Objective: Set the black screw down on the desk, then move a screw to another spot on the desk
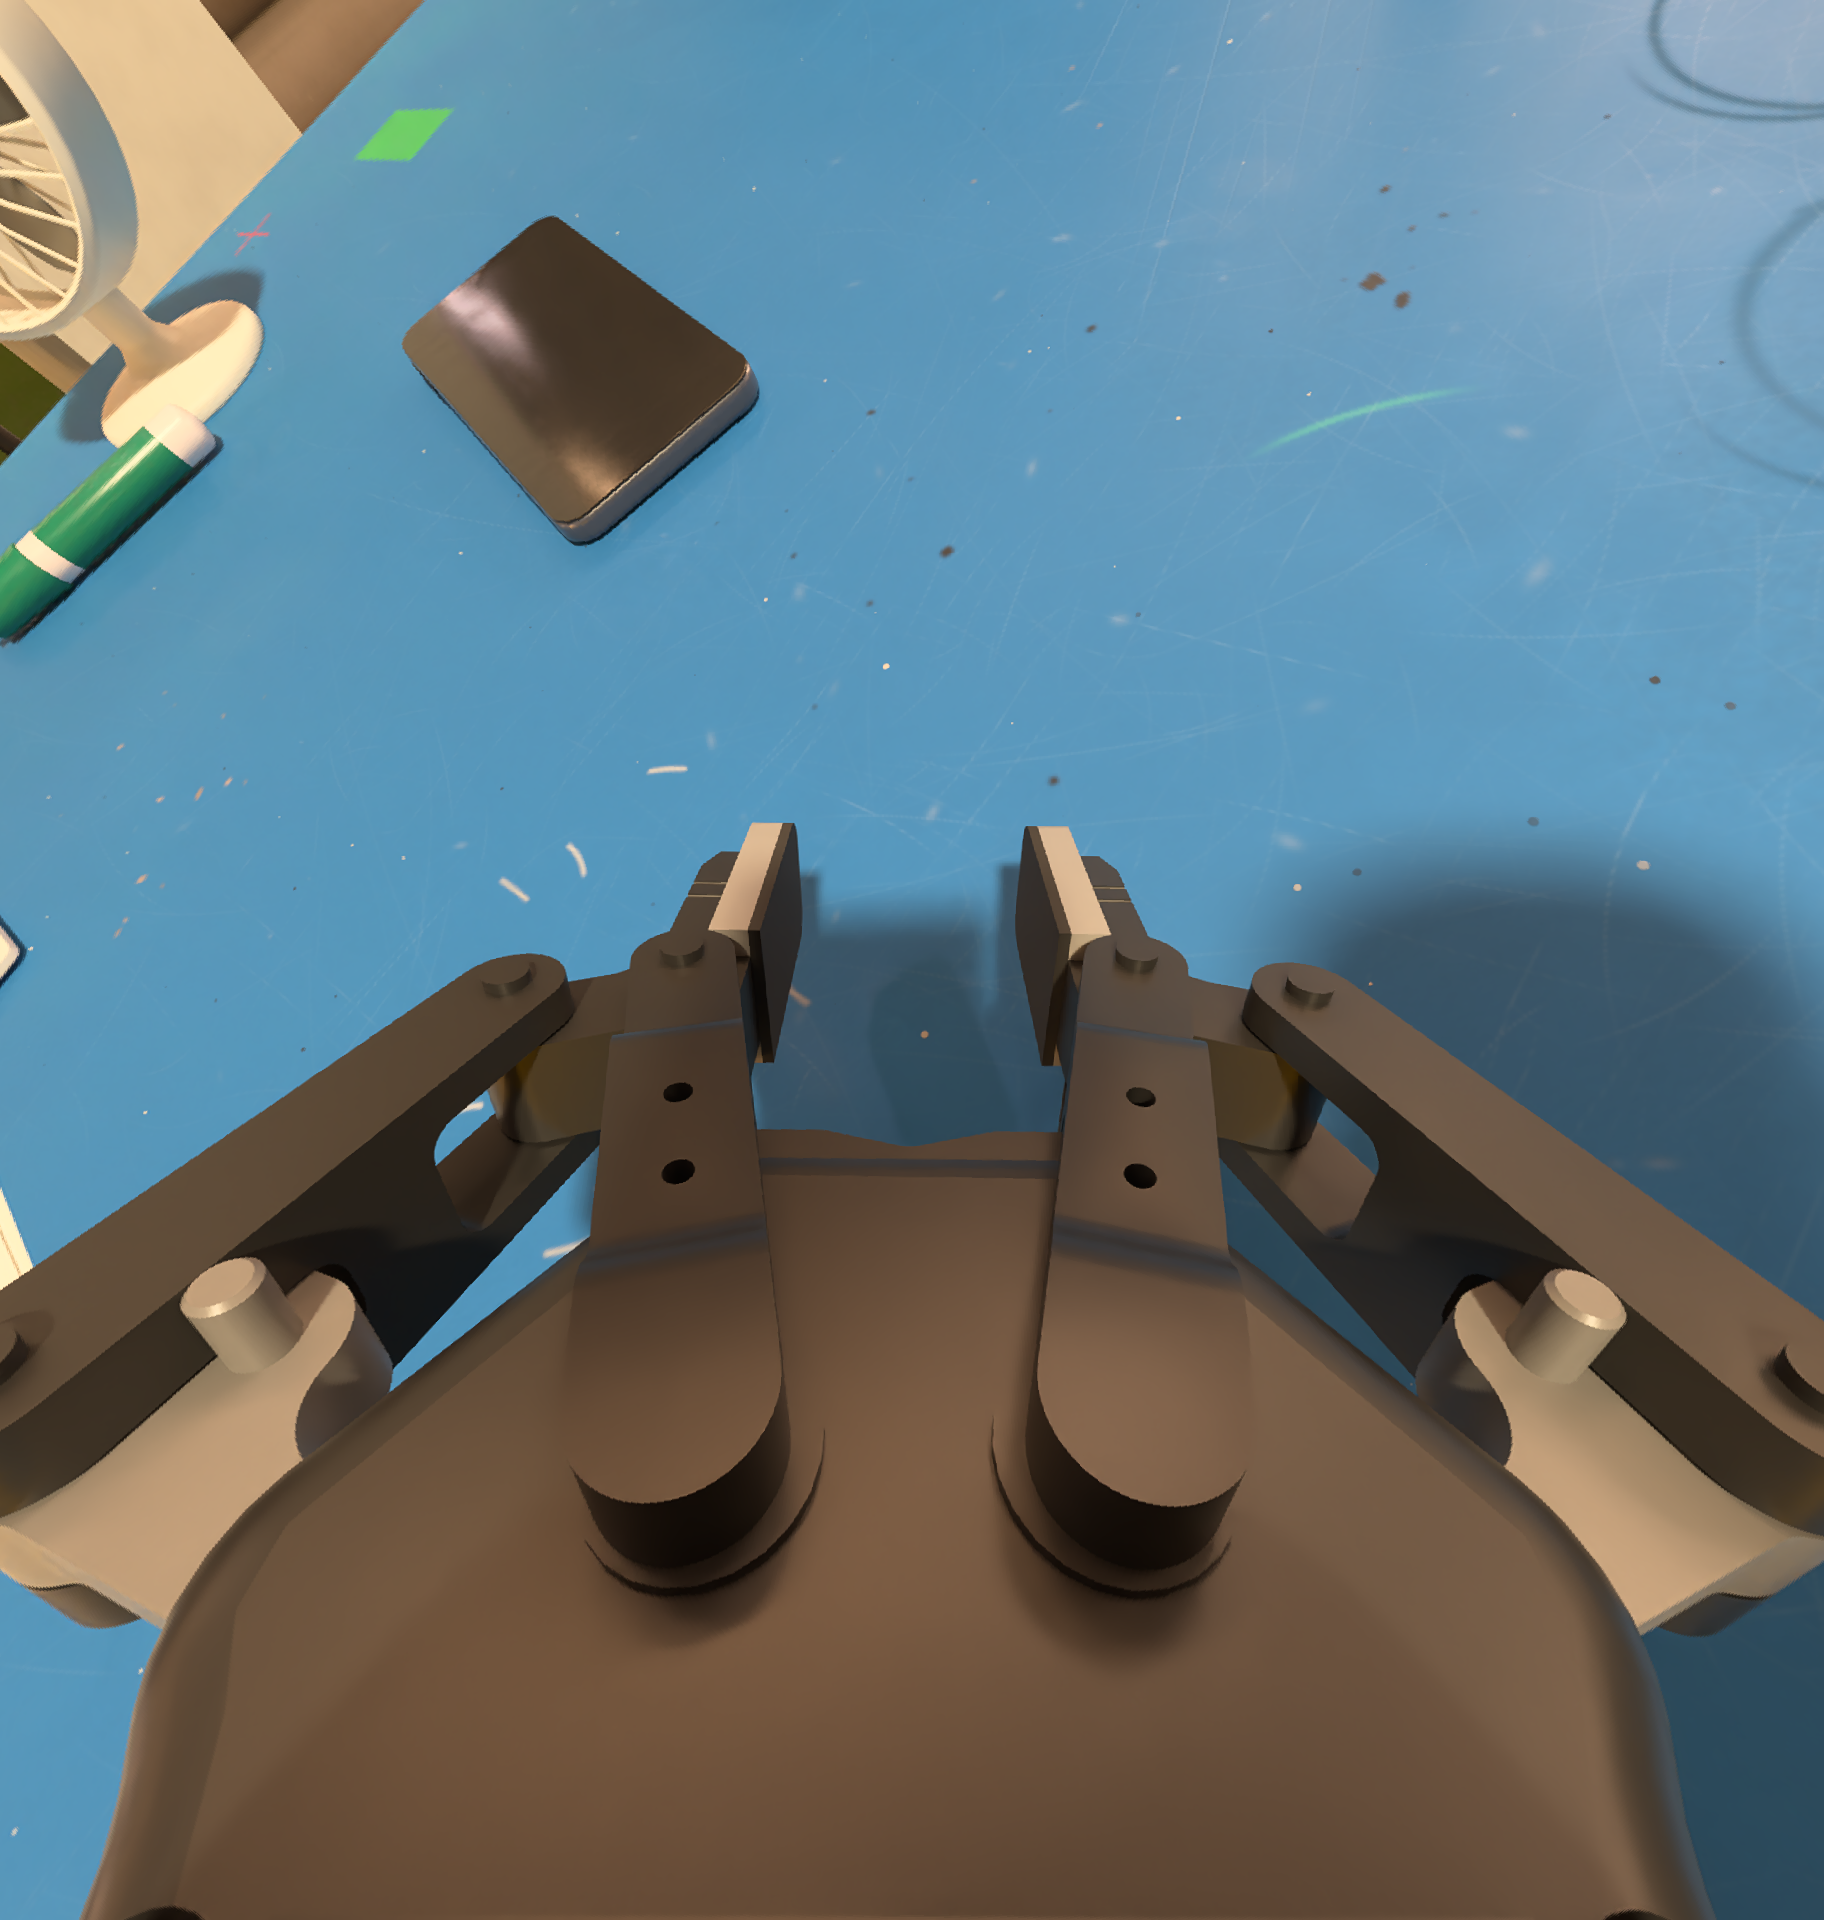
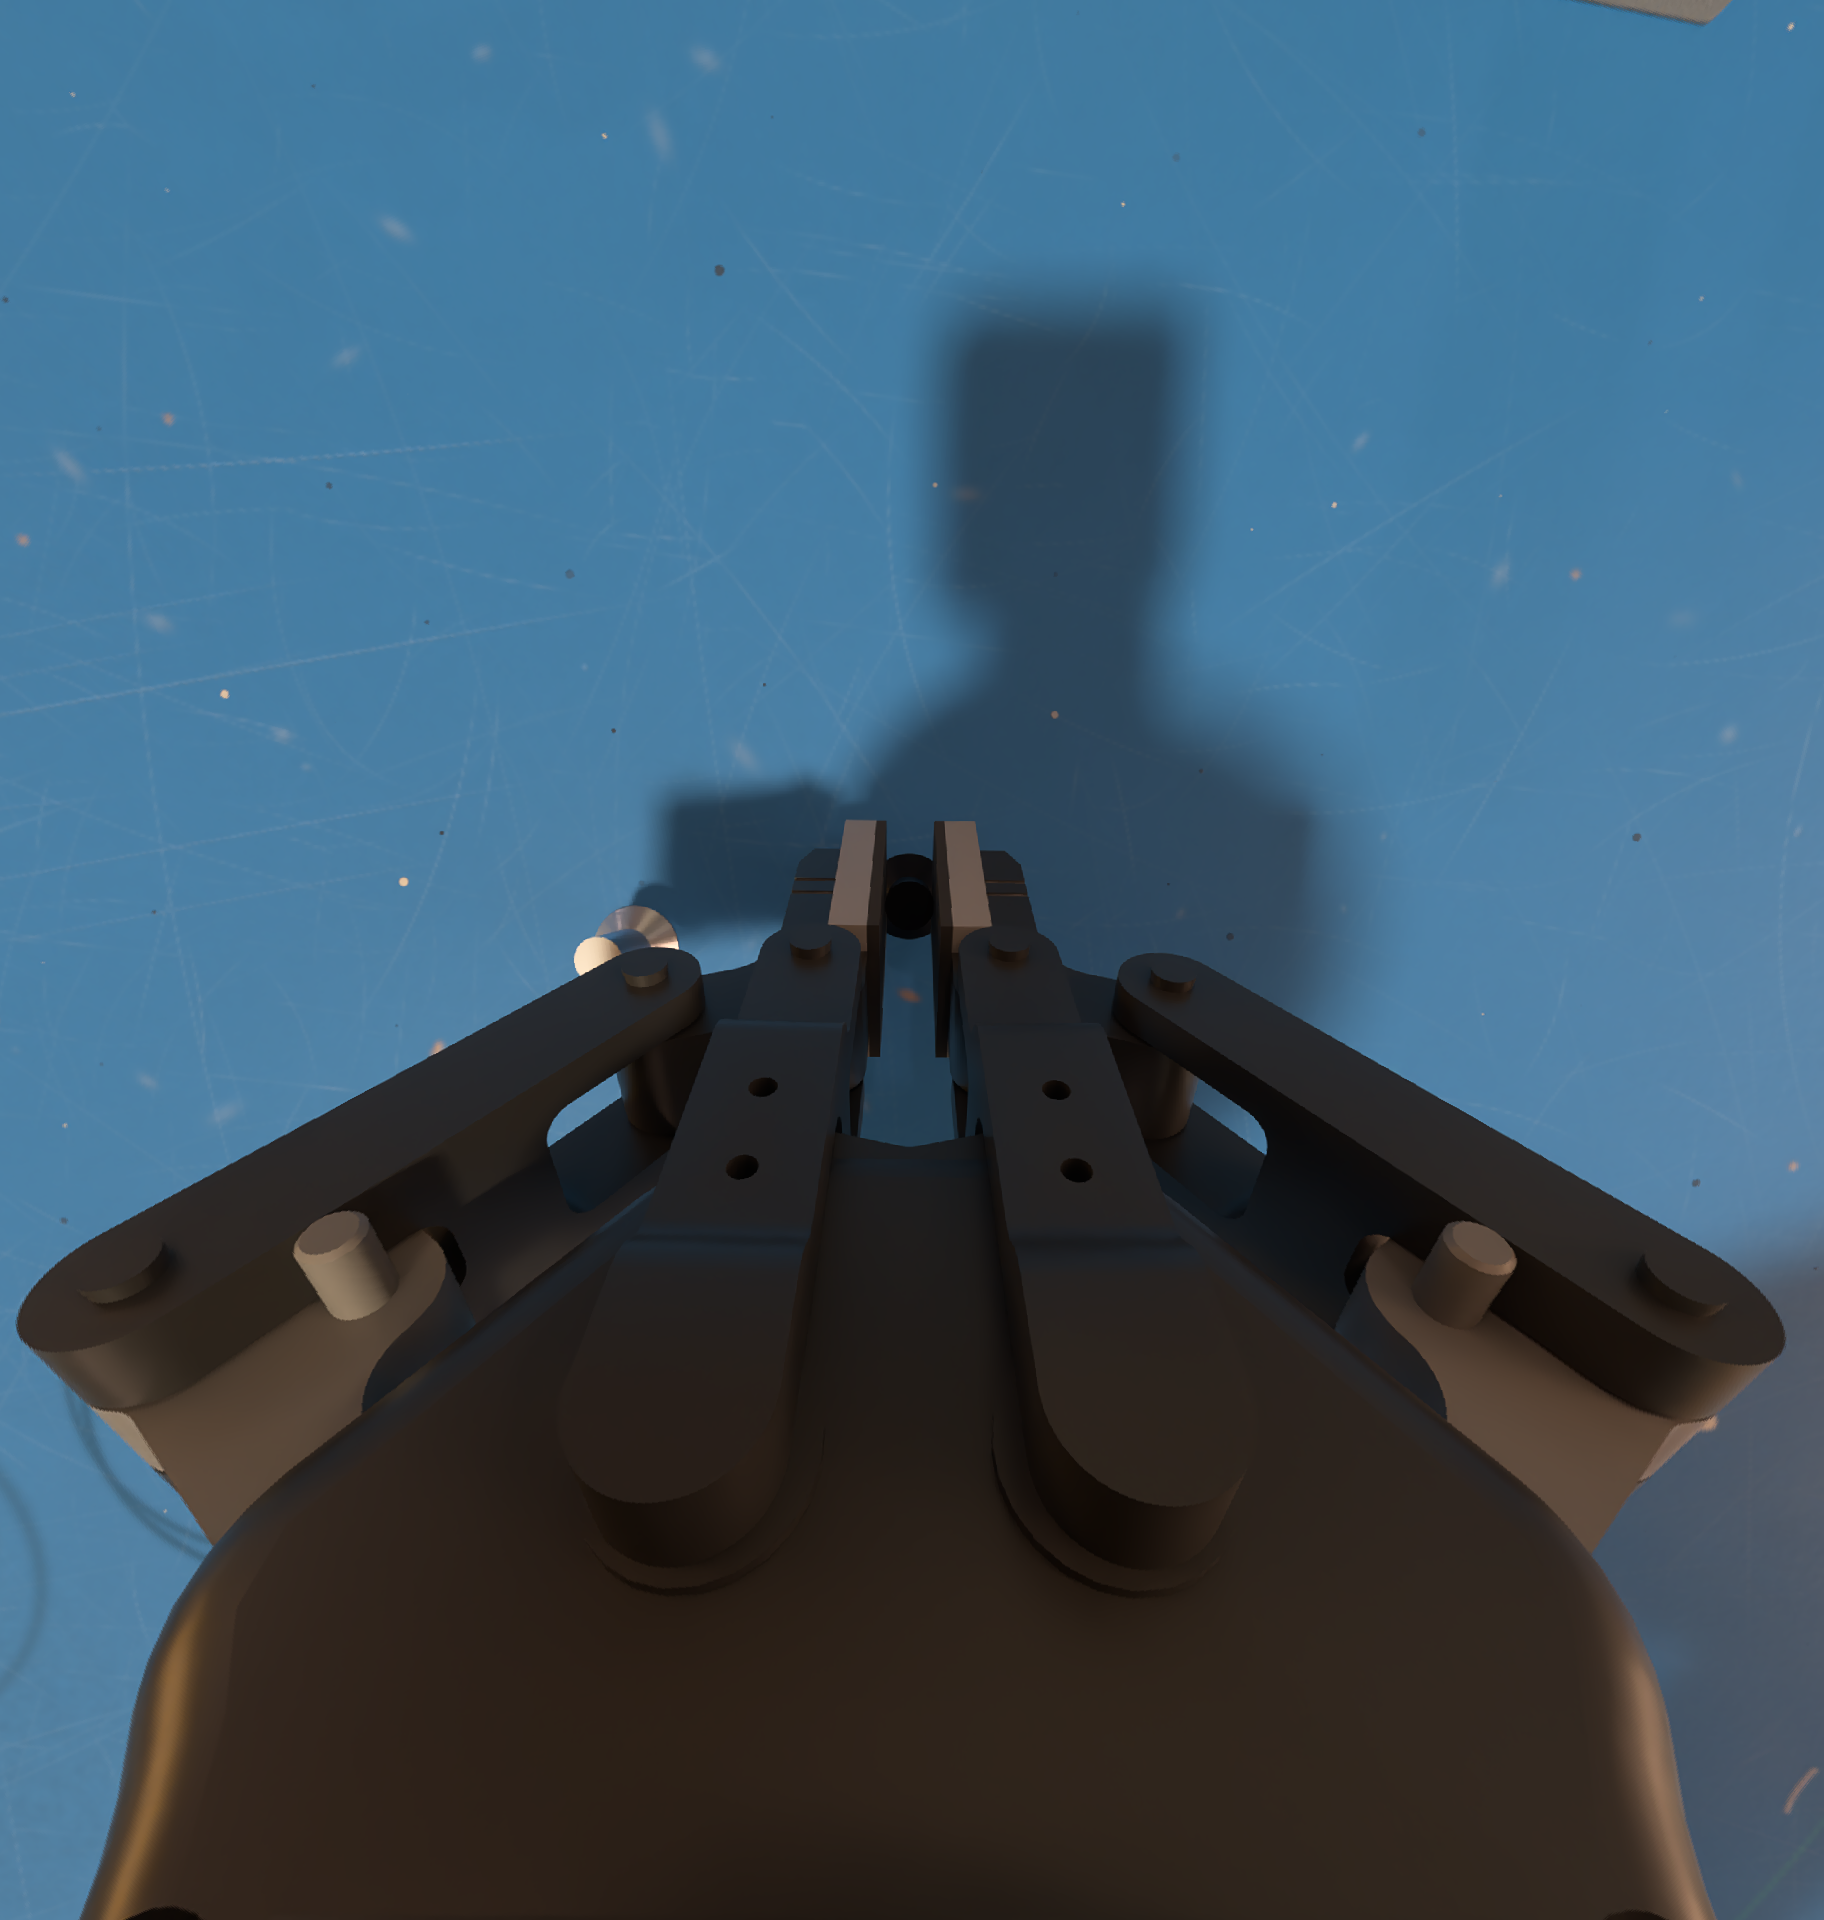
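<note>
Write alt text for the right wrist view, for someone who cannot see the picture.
The right gripper points down at a scratched blue desk, its jaws nearly closed around a small black screw. A silver screw lies on the desk just left of the jaws, partly hidden behind the gripper's linkage. The gripper's dark shadow falls on the desk ahead.

Ahead of the left tool [image 1: 909,904] the tabletop [image 1: 1199,520] lies bare. A fan [image 1: 46,208], marker [image 1: 87,520] and dark pad [image 1: 575,374] crowd its far-left edge. A silver screw [image 2: 627,935] sits just beside the right tool [image 2: 909,868].
</note>
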`<state>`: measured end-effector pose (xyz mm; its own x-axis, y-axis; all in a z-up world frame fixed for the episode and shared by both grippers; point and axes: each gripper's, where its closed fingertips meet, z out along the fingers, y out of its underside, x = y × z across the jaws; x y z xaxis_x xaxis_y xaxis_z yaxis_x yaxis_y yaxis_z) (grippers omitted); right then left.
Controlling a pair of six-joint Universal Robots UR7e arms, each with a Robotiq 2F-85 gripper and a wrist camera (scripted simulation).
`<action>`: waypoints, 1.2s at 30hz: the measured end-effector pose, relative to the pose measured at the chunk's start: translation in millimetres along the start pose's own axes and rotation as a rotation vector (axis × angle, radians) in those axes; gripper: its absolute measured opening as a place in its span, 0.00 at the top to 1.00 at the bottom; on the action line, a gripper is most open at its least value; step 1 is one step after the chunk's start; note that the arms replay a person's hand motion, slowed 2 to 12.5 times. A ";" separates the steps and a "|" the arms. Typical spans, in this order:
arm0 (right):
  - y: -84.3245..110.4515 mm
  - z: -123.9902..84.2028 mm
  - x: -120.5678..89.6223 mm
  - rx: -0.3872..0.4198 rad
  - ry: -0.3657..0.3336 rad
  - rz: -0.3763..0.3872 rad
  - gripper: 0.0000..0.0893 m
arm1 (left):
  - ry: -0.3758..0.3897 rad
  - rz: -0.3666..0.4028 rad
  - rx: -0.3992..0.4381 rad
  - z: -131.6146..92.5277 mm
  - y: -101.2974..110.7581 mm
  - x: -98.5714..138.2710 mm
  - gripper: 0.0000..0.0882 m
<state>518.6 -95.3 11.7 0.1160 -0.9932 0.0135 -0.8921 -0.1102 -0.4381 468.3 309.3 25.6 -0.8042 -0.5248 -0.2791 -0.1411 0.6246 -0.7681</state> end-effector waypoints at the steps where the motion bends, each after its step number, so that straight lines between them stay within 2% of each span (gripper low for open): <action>1: 0.0 -0.9 -0.4 0.001 0.000 -0.006 0.91 | 0.000 0.000 0.000 0.0 0.0 0.0 0.57; 6: -0.1 -10.1 -5.4 0.017 -0.007 -0.054 0.91 | 0.000 0.000 0.001 0.0 -0.1 0.0 0.57; 15: 1.4 -35.9 -33.0 0.075 -0.085 -0.184 0.91 | 0.001 0.002 -0.002 0.2 0.2 0.3 0.57; 18: 5.0 -46.0 -57.4 0.098 -0.188 -0.274 0.91 | 0.001 0.002 -0.002 0.2 0.3 0.4 0.57; 20: 12.2 -54.5 -81.1 0.106 -0.295 -0.353 0.91 | 0.001 0.002 -0.002 0.3 0.3 0.4 0.57; 24: 37.3 -74.7 -126.7 0.096 -0.511 -0.515 0.91 | 0.002 0.002 -0.003 0.3 0.3 0.5 0.57; 27: 56.8 -84.5 -149.3 0.072 -0.604 -0.626 0.91 | 0.002 0.002 -0.003 0.4 0.4 0.6 0.57; 30: 70.2 -86.8 -163.8 0.055 -0.625 -0.722 0.91 | 0.002 0.003 -0.004 0.4 0.5 0.7 0.57; 36: 86.3 -78.1 -184.3 0.020 -0.580 -0.855 0.91 | 0.003 0.002 -0.005 0.5 0.7 0.6 0.57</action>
<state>386.1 75.3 41.6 0.9052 -0.4115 -0.1060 -0.4061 -0.7645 -0.5006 468.1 309.1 24.6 -0.8061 -0.5220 -0.2788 -0.1427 0.6287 -0.7644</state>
